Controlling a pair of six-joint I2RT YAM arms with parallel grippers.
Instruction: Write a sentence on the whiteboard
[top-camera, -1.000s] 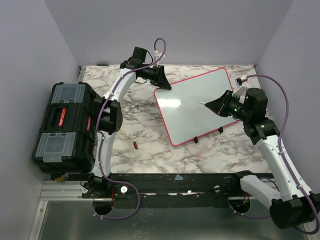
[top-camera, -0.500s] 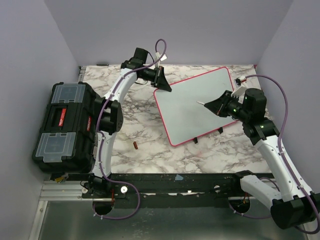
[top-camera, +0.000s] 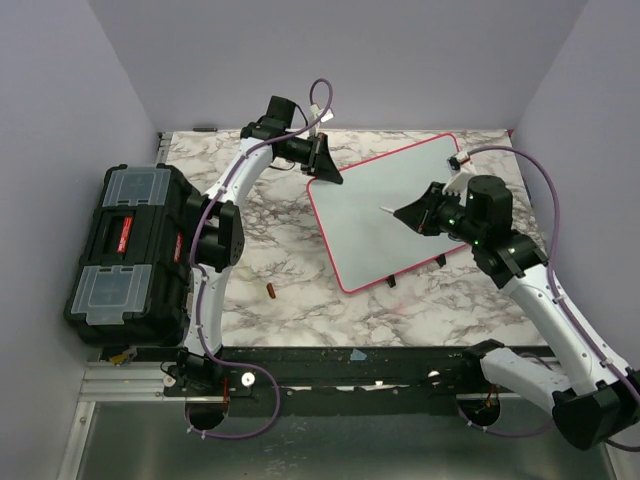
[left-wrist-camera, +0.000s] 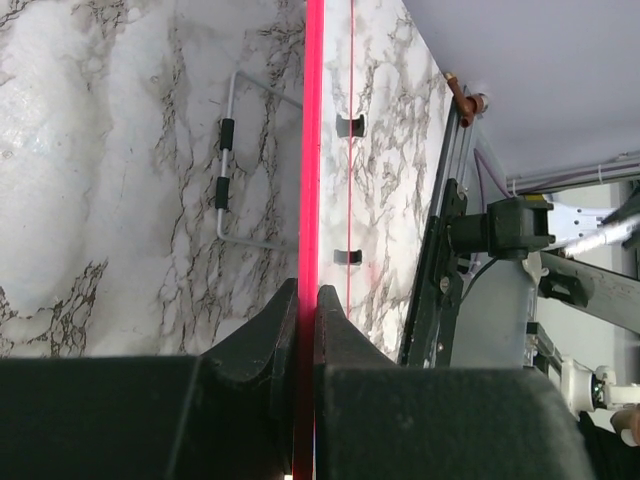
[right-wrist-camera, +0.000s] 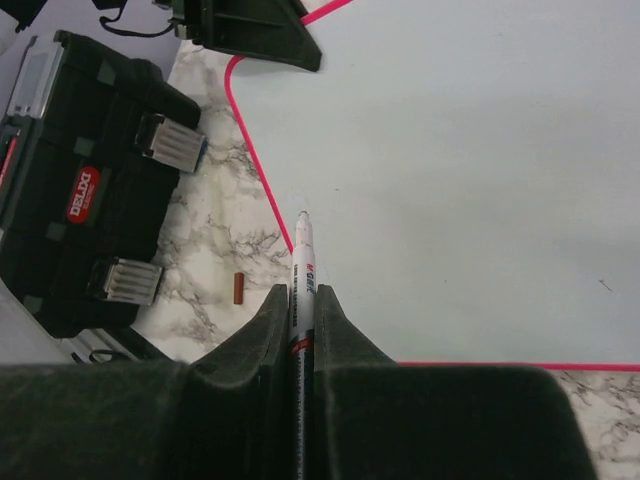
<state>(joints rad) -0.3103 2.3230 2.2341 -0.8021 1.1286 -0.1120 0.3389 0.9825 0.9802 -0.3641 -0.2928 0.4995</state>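
Blank whiteboard (top-camera: 375, 225) stands tilted right-centre on table (top-camera: 300, 300). left gripper (top-camera: 330, 172) pinches its far-left rim; right gripper (top-camera: 405, 213) clamps marker (right-wrist-camera: 302, 260), tip over board. Best: lower tip gently, light pressure, hold board steady.

One whiteboard (top-camera: 372, 222), one marker (right-wrist-camera: 301, 262), one black toolbox (top-camera: 130, 250), one small brown piece (top-camera: 271, 291).

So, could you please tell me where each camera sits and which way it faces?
Top external: fixed above and behind the arm bases, looking down on the table, whiteboard and black toolbox; both arms show.
Left wrist: on that wrist, looking along the whiteboard's pink rim; the left end effector, shut on it, shows.
Right wrist: on that wrist, looking down on the whiteboard; the right end effector, shut on a marker, shows.
Shared: top and right wrist both see the toolbox.
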